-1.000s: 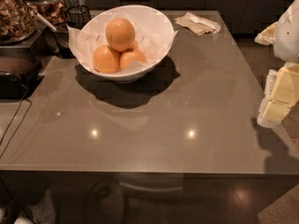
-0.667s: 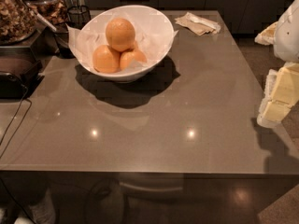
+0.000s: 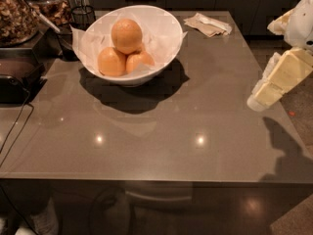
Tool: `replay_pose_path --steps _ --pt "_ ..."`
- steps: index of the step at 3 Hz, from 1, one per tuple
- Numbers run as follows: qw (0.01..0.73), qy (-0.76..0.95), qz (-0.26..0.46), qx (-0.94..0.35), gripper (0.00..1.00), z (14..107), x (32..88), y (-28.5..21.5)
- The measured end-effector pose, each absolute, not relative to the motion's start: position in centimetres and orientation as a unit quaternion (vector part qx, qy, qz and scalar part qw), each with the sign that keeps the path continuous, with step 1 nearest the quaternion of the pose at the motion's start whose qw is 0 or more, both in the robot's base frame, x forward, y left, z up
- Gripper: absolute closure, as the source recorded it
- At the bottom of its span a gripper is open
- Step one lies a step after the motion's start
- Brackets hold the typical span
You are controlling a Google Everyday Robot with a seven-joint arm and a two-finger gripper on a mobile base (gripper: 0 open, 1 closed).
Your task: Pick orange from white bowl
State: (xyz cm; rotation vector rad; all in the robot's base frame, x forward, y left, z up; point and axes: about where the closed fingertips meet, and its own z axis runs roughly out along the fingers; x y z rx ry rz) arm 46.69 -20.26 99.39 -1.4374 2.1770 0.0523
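Progress on the pick: none visible. Orange (image 3: 126,35) (the palest and largest fruit) sits atop the deeper-orange fruits (image 3: 111,61) inside the paper-lined white bowl (image 3: 164,21), which stands near the far-left corner of the bench (image 3: 171,131). Reach, grasp and lift are all yet to be done. Gripper (image 3: 260,97) hangs at the bench's right edge, well apart from the bowl, on a cream arm link slanting down from the upper right; it is fully parted. Crumpled napkin (image 3: 208,24) lies near the far-right corner.
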Motion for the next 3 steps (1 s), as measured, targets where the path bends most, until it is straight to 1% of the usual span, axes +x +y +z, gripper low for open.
replay_pose_path --steps 1,2,3 --pt "0.296 0.801 0.051 -0.518 0.00 100.5 48.3 -19.1" --pt "0.296 0.801 0.051 -0.518 0.00 100.4 48.3 -19.1" --pt "0.315 0.790 0.078 -0.520 0.00 100.0 49.0 -16.8"
